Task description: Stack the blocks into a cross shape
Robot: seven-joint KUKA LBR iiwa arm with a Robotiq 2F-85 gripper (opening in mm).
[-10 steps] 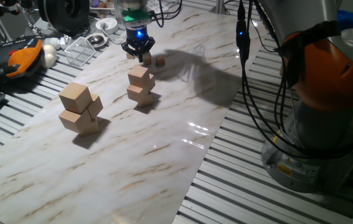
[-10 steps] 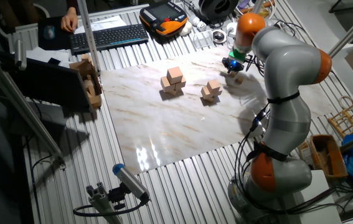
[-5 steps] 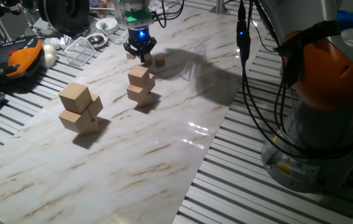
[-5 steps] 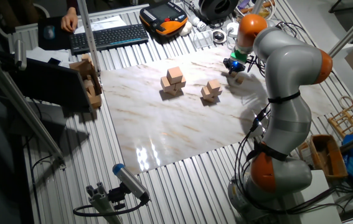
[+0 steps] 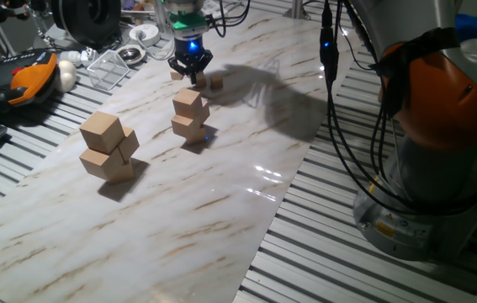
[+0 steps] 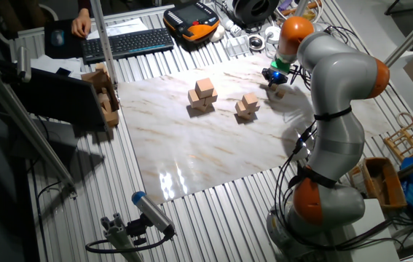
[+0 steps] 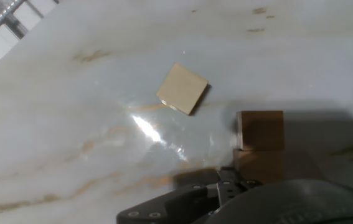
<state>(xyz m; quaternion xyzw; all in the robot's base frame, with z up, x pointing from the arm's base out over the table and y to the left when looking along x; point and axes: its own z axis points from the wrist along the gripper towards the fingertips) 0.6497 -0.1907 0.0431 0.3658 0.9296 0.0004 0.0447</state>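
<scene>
Hand view shows the marble worktop with one tiny block lying loose and skewed, and a second tiny block in shadow just beside it, with what looks like another tan face directly below that, though the shadow makes it hard to say whether it is a third cube. From one fixed view the gripper hangs low over the far end of the worktop, right above these small cubes, with one more tiny block a little apart to its side. The jaws are closed on nothing. The risk from here is a descent that clips the shadowed pair and scatters it, since the cubes sit so close. The skewed block could also twist if pinched across its corners
</scene>
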